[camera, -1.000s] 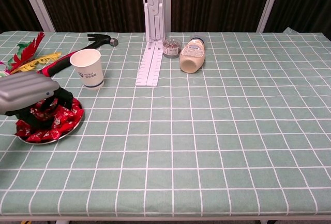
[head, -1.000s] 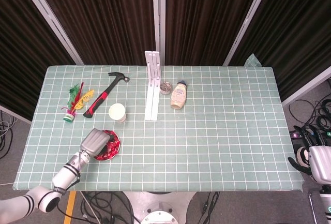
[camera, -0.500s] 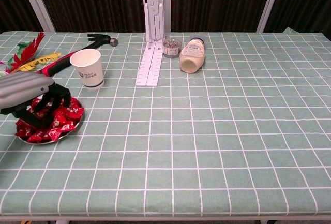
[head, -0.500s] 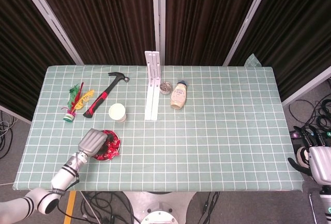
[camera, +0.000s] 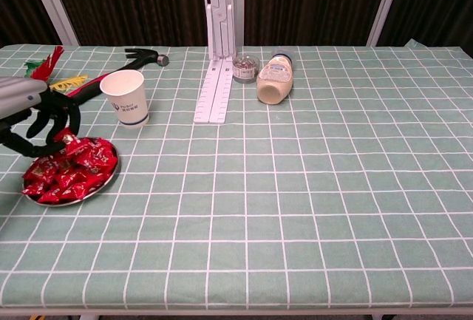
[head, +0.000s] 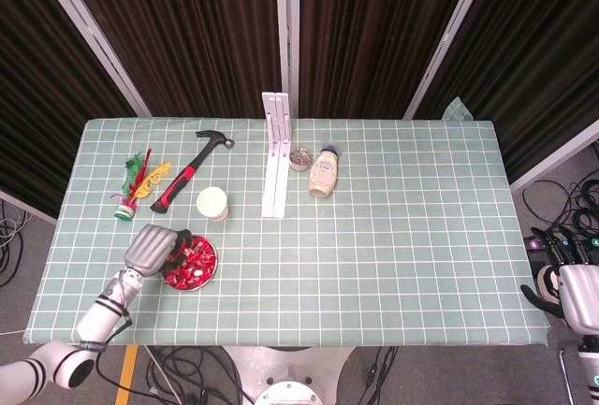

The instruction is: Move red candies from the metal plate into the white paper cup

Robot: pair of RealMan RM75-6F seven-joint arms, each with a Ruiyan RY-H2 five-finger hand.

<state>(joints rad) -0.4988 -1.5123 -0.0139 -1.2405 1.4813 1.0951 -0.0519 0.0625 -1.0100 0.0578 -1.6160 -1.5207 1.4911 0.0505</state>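
Candy (camera: 65, 140) sits pinched in the curled fingers (camera: 53, 123) of the left hand (camera: 37, 117), raised just above the plate (camera: 109, 179), where the rest of the red candies (camera: 70, 171) lie heaped beneath the fingertips. To the right of the fingers and a little beyond stands the cup (camera: 125, 97), upright, mouth open. The carry looks best kept level and high enough to clear the rim, with release only once the fingertips hang over the mouth; a brush could tip the light cup. Off the table's far right edge, the right hand (head: 573, 295) rests idle, its fingers too indistinct to judge.
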